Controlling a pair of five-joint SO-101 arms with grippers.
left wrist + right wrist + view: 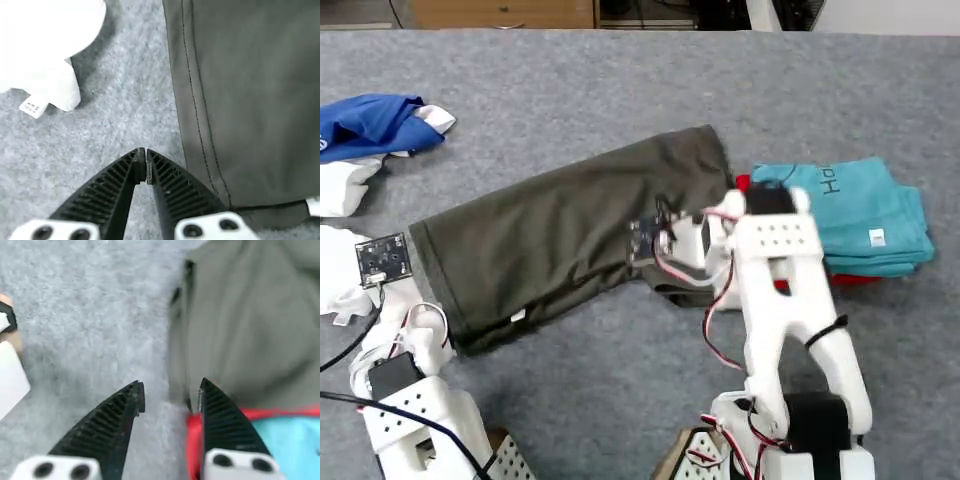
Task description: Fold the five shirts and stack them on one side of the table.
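Note:
An olive shirt [570,235] lies folded into a long strip, diagonally across the middle of the grey table. At the right, a folded teal shirt [865,215] rests on a red shirt [848,280]. My right gripper [170,390] is open and hangs low over the olive shirt's edge [240,330], where it meets the red shirt [280,415] and the teal shirt [290,445]. My left gripper [143,156] is shut with nothing in it, over bare table beside the olive shirt's stitched hem [200,125]. A white shirt [45,50] lies close to it.
A crumpled blue shirt [375,125] lies at the far left, with the white shirt [340,230] bunched below it. The right arm [780,290] stands over the gap between the olive shirt and the stack. Bare table [620,80] stretches along the far side.

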